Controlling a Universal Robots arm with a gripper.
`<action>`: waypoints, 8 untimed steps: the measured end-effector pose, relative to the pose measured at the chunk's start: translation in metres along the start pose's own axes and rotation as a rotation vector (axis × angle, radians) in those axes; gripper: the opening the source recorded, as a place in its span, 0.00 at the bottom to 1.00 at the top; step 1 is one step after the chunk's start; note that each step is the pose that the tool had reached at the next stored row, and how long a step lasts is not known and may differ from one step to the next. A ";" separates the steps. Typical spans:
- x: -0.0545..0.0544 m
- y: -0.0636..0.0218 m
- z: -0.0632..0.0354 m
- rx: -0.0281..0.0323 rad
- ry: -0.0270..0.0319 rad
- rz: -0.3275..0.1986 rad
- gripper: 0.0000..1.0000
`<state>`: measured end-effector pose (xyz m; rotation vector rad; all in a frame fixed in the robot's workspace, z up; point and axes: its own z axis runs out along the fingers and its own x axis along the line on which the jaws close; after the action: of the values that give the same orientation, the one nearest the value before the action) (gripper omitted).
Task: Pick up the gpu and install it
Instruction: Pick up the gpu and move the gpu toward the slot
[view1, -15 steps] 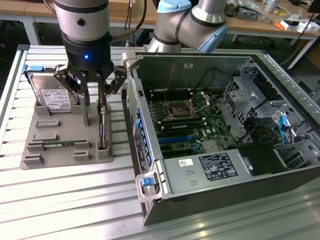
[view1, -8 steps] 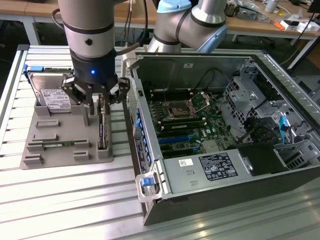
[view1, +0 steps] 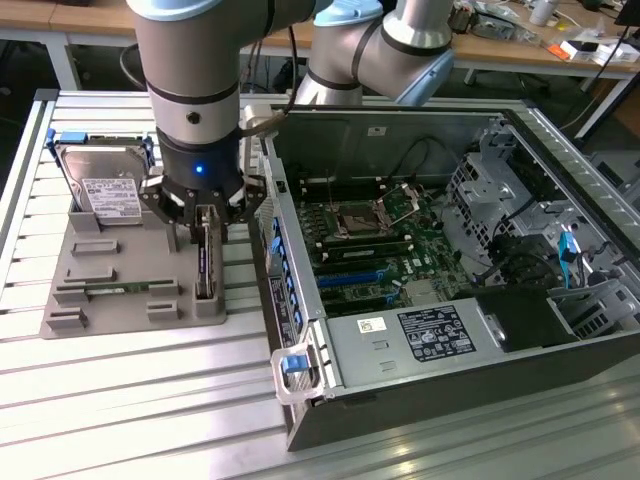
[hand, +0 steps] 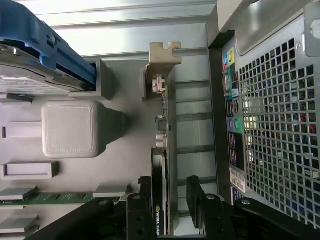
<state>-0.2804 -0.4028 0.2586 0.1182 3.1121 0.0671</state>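
The gpu stands on its long edge in a slot of the grey holder tray, towards the exterior view's left of the open computer case. In the wrist view the gpu shows its green board edge, black face and silver end bracket. My gripper hangs straight down over the card. It is open, and its black fingers straddle the card's end, one on each side. The gripper is not closed on the card.
A silver hard drive with blue rails stands at the tray's back. A green memory stick lies in a slot near its front. The case's perforated rear wall is close beside the card. Ribbed aluminium table surrounds everything.
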 end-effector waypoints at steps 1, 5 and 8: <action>0.000 0.0026 0.0027 0.0000 0.0003 0.000 0.42; 0.001 0.0096 0.0060 -0.0007 0.0000 0.000 0.42; 0.001 0.0096 0.0060 -0.0006 0.0001 0.000 0.42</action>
<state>-0.2803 -0.3930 0.2531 0.1179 3.1122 0.0681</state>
